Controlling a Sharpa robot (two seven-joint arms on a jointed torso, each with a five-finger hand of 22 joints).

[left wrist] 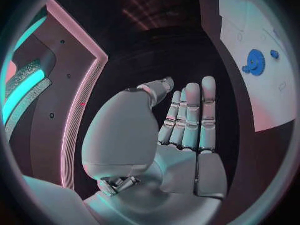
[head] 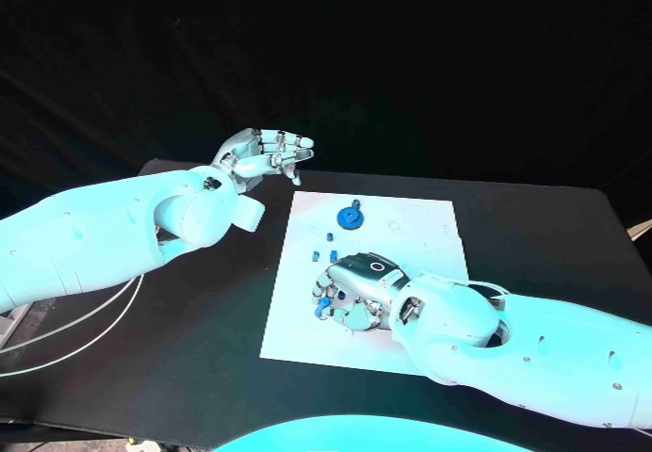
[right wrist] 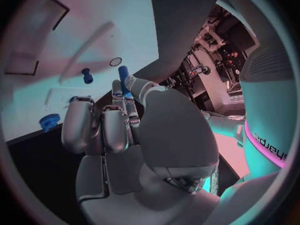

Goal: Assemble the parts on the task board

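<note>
A: Starting on the left, what is the silver many-fingered left hand (head: 262,153) doing?

B: It hovers above the black surface (head: 163,377), just off the far left corner of the white rectangular task board (head: 306,339). Its fingers are loosely apart and it holds nothing. The blue toothed gear (head: 350,217) stands on the board's far part, near that hand but apart from it.

A: And moving right?

B: Two small blue pegs (head: 323,255) stand upright mid-board. Just nearer the robot, the silver right hand (head: 356,294) is turned palm down over the board, and its wrist view shows a short blue cylindrical pin (right wrist: 124,77) pinched at the fingertips (right wrist: 134,82).

A: So the step in hand?

B: I judge it to be seating that pin. It would go best with the pin kept upright, lined over its hole before lowering, and the pinch eased only once it sits. Which hole is meant I cannot tell; a small round printed outline lies just beside the pin tip in the wrist view.

A: Any risk?

B: The standing pegs are close to the fingers, so a sideways sweep might topple them.
</note>
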